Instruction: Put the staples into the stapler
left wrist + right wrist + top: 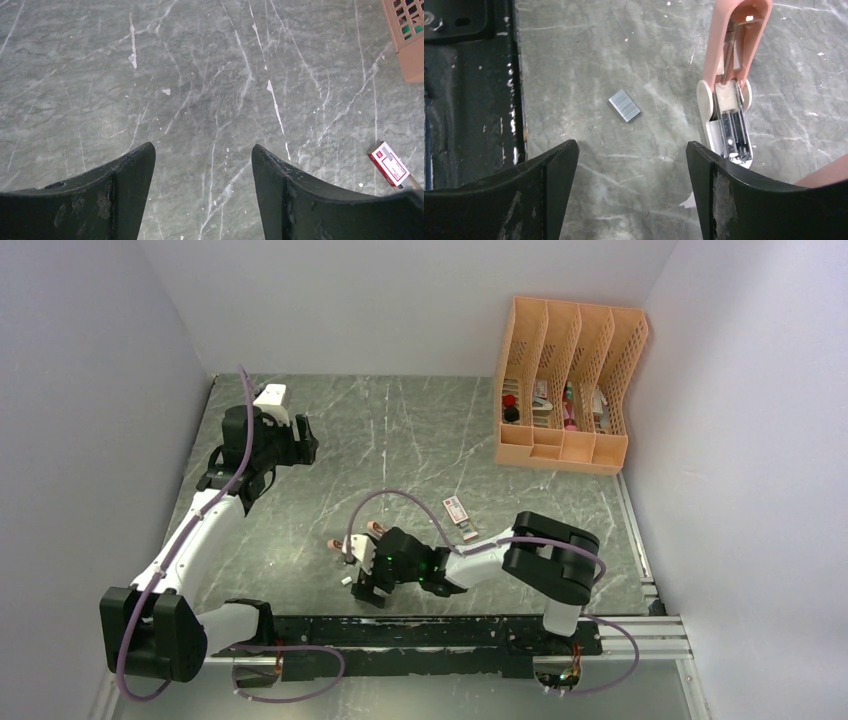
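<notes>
The stapler (729, 75) lies opened flat on the table, its salmon-pink lid swung away and its white base with the bare metal channel (730, 131) facing up. A short silvery strip of staples (624, 106) lies loose on the table to its left. My right gripper (631, 150) hovers open just above the table lined up with the strip, holding nothing. From above, the right gripper (360, 575) is beside the stapler (345, 543). The red-and-white staple box (457, 509) lies farther right. My left gripper (202, 150) is open over bare table, with the box (389, 164) at its right.
A second salmon-pink piece (824, 177) lies by the right finger. The black mounting rail (469, 90) runs along the near table edge, close to the staple strip. An orange mesh organizer (568, 385) with small items stands at the back right. Grey walls enclose the table.
</notes>
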`<control>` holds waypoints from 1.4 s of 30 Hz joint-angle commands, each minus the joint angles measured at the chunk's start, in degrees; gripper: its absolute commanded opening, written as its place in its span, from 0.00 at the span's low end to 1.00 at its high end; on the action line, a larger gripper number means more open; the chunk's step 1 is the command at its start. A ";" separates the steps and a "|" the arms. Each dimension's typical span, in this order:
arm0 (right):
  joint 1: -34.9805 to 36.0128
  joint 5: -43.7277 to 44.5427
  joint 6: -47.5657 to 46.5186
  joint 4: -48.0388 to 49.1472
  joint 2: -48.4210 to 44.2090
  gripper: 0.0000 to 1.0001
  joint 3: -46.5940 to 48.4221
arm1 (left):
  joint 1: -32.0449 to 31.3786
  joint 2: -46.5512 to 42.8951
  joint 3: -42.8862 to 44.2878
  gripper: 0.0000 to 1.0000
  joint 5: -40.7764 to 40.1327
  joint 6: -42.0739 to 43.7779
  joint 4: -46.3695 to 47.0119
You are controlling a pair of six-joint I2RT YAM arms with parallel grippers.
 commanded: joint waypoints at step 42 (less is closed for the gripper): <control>-5.82 -14.19 -10.44 -4.89 11.68 0.35 1.64 | -0.30 -0.04 0.71 0.75 -0.55 0.74 -0.30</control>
